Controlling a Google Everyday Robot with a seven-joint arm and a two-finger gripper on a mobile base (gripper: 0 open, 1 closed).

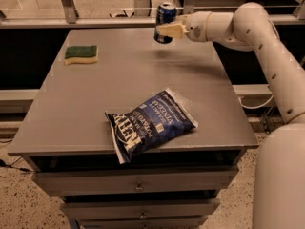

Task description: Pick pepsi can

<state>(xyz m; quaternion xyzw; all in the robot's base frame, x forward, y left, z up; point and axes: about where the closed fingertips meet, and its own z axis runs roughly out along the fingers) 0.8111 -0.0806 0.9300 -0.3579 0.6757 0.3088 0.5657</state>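
The pepsi can (pixel 164 18) is a small dark blue can with a silver top rim, at the far right of the grey table (pixel 95 99). My gripper (pixel 167 31) is shut on the can from its right side and holds it lifted a little above the table top, slightly tilted. A faint shadow lies on the table below it. The white arm (pixel 257 37) reaches in from the right.
A blue chip bag (pixel 148 123) lies near the table's front edge. A green and yellow sponge (pixel 81 54) lies at the far left. A rail (pixel 95 22) runs behind the table. Drawers (pixel 138 182) sit under the top.
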